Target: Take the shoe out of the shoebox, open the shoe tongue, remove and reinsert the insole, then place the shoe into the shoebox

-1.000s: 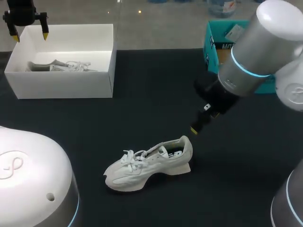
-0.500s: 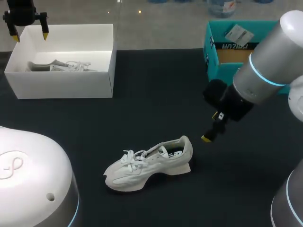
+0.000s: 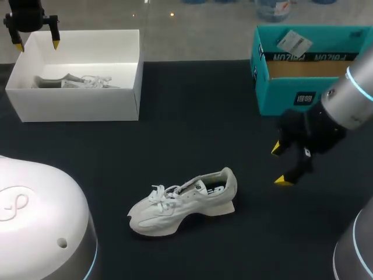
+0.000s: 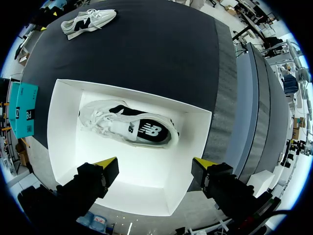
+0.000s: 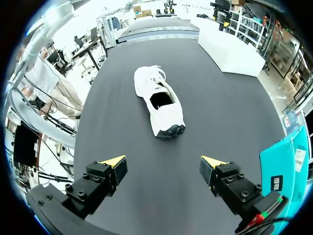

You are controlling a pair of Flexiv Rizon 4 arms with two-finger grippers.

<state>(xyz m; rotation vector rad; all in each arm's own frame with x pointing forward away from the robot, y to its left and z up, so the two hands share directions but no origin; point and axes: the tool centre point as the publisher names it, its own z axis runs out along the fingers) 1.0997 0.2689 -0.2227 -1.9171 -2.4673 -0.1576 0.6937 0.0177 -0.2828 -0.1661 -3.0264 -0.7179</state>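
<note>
The shoe [image 3: 183, 201] is the nearest thing to me. It stands on its sole on the table [image 3: 192, 122], well apart from both boxes, so taking it out looks done. Its toe points to my left and its heel to my right, which turns the collar toward the right gripper [image 3: 280, 165]. That claw hangs well above the table, off the heel, near the shoe but not touching it, with its fingers spread wide and nothing between them.

In the right wrist view the shoe [image 5: 159, 100] lies straight ahead of the right gripper [image 5: 164, 160], heel first, with the opening and the insole showing. I judge that this line-up suits a reach into the collar. The laces look done up and the tongue lies down, so opening the tongue seems to be the step in hand.

Farther back on my right, the teal box [image 3: 303, 64] sits open-topped beyond the right arm. It seems to play no part in the task.

At the far left stands the shoebox [image 3: 76, 99], also open, with a second shoe [image 3: 76, 80] inside. The left gripper [image 3: 37, 45] hovers over its far corner, fingers spread and empty. In the left wrist view the left gripper [image 4: 155, 164] looks straight down into the shoebox [image 4: 146, 188], and the second shoe [image 4: 129, 125] lies on its sole ahead of the fingers. Parked there, I judge, the left arm leaves the middle of the table free for the right.
</note>
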